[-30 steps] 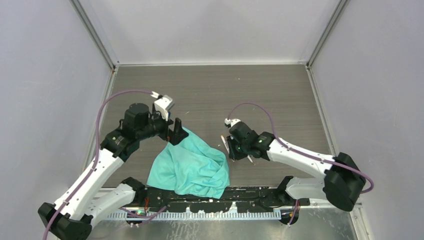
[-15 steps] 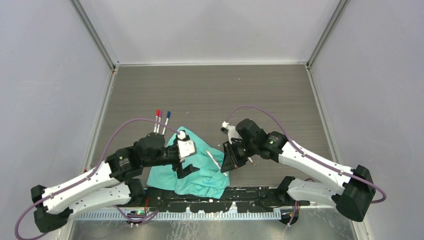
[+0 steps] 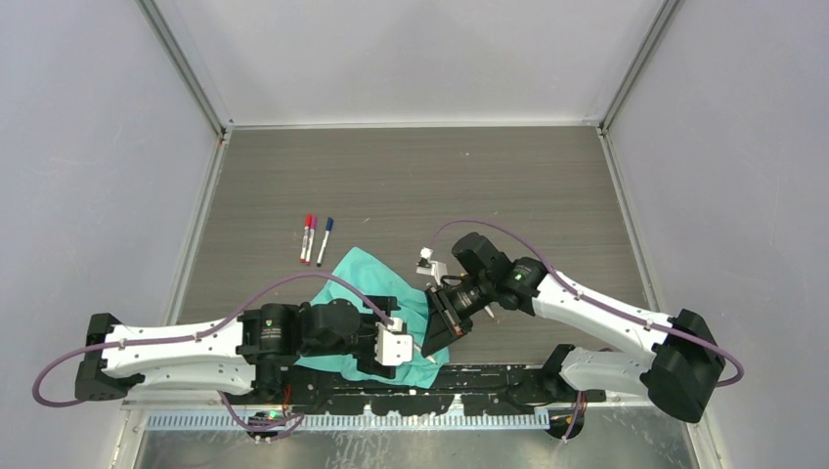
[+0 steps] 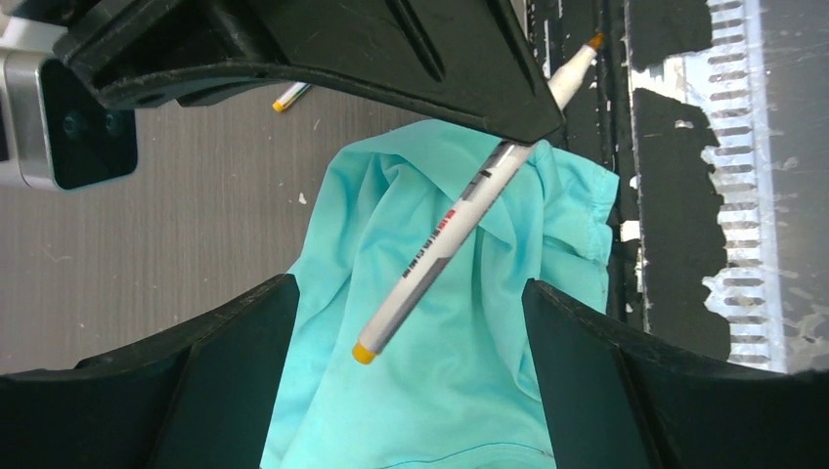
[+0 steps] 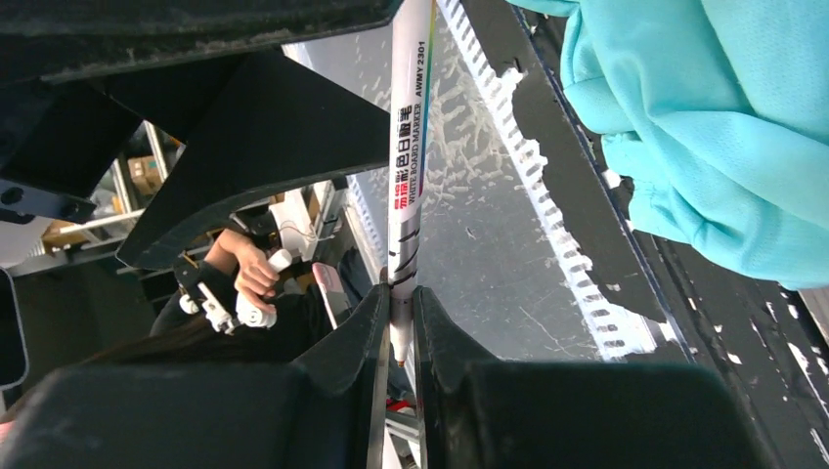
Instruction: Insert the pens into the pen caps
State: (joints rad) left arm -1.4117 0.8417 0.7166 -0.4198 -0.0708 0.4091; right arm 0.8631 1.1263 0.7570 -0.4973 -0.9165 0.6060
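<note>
My right gripper is shut on a white pen close to its bare orange tip. In the left wrist view this pen slants over the teal cloth, its yellow butt end lowest. It hangs between the fingers of my open left gripper and touches neither. From above, the left gripper and right gripper face each other over the cloth. Three more pens lie side by side on the table, with red, purple and blue caps on. No loose pen caps show.
A short white piece with a yellow end lies on the table beyond the cloth, mostly hidden by the right gripper's fingers. The black mounting rail runs along the near edge. Grey walls enclose the wood-grain table.
My left arm swung down over the cloth, uncovering the three pens on the table. My right gripper carried its pen left and nearer. The left jaws narrowed slightly.
</note>
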